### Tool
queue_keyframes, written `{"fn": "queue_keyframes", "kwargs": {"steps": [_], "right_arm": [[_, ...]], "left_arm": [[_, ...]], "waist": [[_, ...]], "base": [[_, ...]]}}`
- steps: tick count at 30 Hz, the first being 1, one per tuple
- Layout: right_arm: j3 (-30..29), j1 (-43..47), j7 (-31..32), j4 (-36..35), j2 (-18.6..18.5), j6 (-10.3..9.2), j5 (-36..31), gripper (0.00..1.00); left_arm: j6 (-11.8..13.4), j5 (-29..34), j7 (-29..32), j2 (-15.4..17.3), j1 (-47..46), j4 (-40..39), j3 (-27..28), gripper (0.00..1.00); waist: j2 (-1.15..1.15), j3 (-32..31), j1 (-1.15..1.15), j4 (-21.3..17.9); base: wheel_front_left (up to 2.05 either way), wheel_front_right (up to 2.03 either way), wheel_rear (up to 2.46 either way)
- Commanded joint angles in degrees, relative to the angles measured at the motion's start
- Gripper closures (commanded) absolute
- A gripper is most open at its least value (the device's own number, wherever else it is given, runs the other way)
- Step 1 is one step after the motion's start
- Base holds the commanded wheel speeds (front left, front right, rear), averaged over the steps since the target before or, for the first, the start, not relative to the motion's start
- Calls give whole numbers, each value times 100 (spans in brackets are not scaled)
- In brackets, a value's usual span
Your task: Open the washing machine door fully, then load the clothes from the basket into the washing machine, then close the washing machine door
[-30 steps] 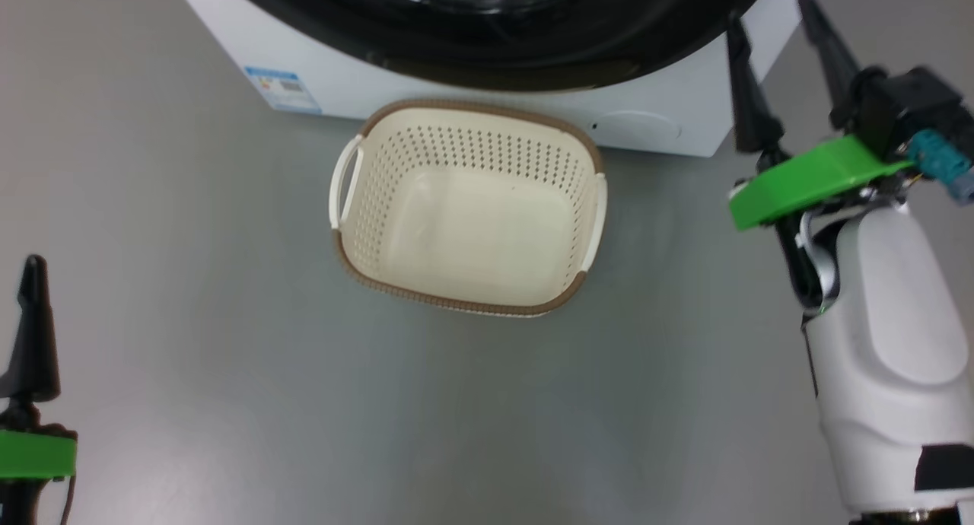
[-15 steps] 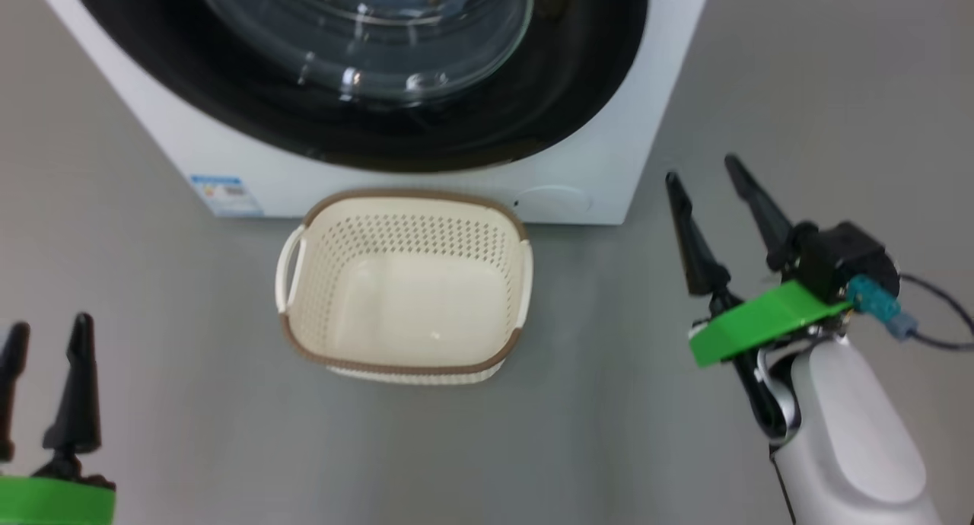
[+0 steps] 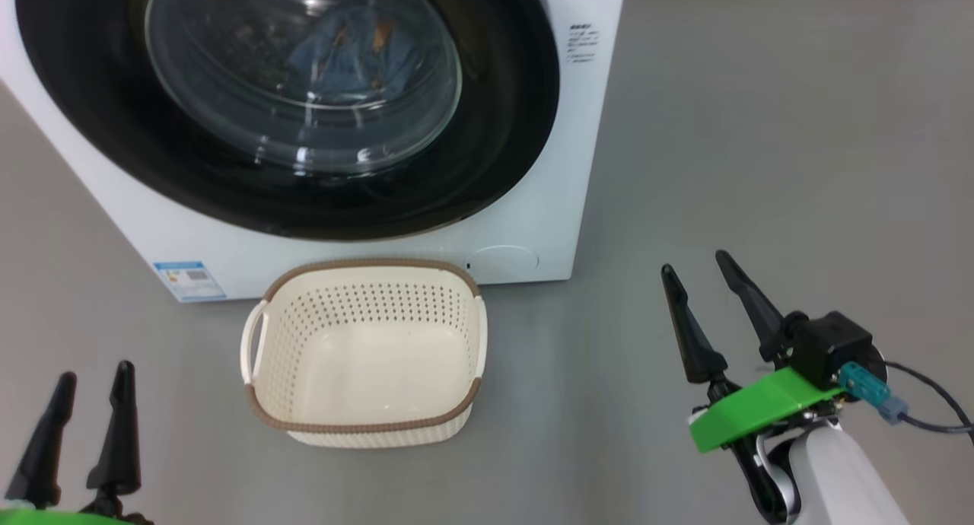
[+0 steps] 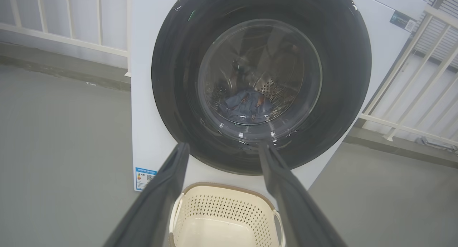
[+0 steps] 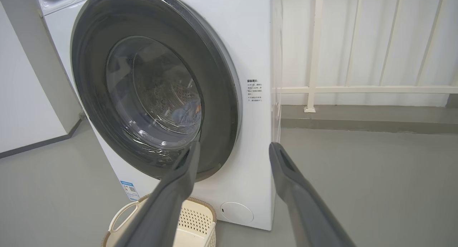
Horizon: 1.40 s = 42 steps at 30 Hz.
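The white washing machine (image 3: 548,228) stands ahead with its round black door (image 3: 494,129) shut flat against the front. Through the glass, blue clothes (image 3: 350,49) lie inside the drum, also seen in the left wrist view as clothes (image 4: 247,103). The cream basket (image 3: 365,426) sits on the floor right before the machine, with nothing in it. My left gripper (image 3: 95,373) hangs open at the lower left, apart from the basket. My right gripper (image 3: 695,263) is open to the right of the basket, fingers pointing toward the machine's right front corner.
Grey floor (image 3: 761,129) spreads on all sides. White railings (image 5: 315,61) stand behind and beside the machine, and a white wall (image 5: 21,96) runs along its other side. A blue label sticker (image 3: 189,278) marks the lower front corner.
The head camera has tilted up, so the door and the clothes behind it now show. My right gripper has drawn back from the machine's lower right corner. Both stay open.
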Motion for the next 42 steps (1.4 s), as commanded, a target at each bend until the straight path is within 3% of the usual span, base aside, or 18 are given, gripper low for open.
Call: {"fn": "queue_keyframes", "kwargs": {"steps": [1, 19, 42], "right_arm": [[134, 47, -67, -191, 59, -32, 73, 0], [-133, 710, -68, -504, 59, -32, 168, 0], [-126, 772, -69, -552, 59, -32, 173, 0]], "left_arm": [[-9, 10, -37, 169, -74, -101, 205, 0], [-9, 261, -37, 18, 98, -37, 123, 0], [-9, 290, -37, 45, 50, -35, 123, 0]], "waist": [[0, -149, 0, -138], [0, -406, 0, -248], [0, -365, 0, -164]], "base": [[0, 0, 0], [0, 0, 0], [0, 0, 0]]}}
